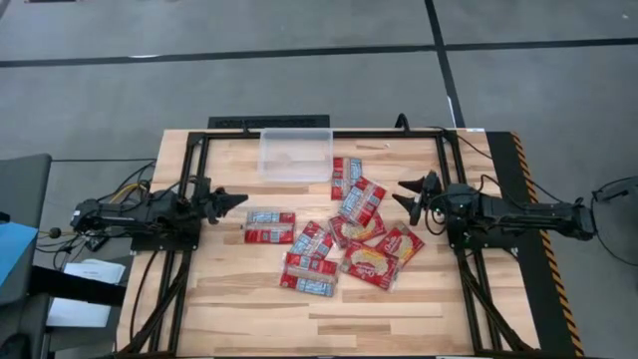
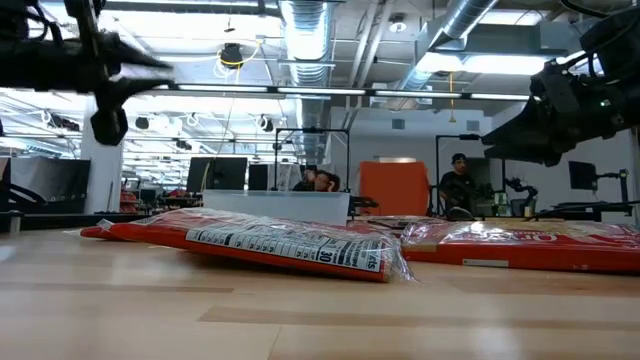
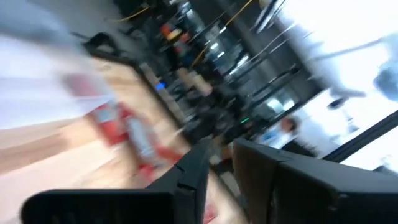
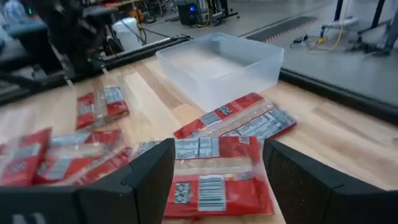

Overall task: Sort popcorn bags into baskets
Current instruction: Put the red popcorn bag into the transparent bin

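The wooden desk (image 1: 229, 289) carries the clear basket (image 1: 295, 152) at its far edge, centre. Popcorn bags (image 1: 334, 241) are scattered flat at mid-desk, none in the basket. The right gripper (image 1: 407, 194) is held at their right, fingers spread, empty. The left gripper (image 1: 237, 200) is held at their left; its fingers' gap cannot be told.

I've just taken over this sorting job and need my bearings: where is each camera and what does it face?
High: overhead, straight down on the table, both arms, clear tub.
Low: table height, across packets into the room; both arms overhead.
Left wrist: behind the left gripper, blurred.
Right wrist: behind the right gripper, fingers spread, facing the tub.
High and right wrist share tub and packets.
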Robot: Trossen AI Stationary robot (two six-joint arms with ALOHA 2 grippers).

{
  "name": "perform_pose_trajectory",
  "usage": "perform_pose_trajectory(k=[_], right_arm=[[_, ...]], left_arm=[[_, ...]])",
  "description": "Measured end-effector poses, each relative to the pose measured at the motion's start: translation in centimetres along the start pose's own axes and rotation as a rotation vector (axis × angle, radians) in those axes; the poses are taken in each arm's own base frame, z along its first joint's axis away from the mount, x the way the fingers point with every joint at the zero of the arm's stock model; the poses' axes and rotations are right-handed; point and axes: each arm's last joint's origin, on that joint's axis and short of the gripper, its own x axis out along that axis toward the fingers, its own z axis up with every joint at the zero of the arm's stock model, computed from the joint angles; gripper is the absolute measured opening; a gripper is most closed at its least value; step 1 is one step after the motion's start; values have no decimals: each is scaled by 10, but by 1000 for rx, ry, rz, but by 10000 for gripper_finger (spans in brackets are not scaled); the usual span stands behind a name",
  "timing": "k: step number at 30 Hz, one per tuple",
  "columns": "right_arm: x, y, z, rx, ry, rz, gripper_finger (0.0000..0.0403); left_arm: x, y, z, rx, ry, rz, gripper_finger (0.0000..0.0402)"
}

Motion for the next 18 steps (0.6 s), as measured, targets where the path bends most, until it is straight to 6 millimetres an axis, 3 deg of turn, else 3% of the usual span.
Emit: perform_pose_trajectory(k=[5,9,13,18], right_arm=[[0,-3,1,-255,-5,-26,270],[1,-3,1,-288,-7,-31,270],[1,-3,5,-106,-58,-43,270],[0,-1,14,248,-152,5,270]], left_arm=[[1,-18,15,-88,-99,-133,94],[5,-51,38,-31,-109,-193,106],[26,-93,62,131,-63,-192,130],[66,-142,79,272,238,-66,168]])
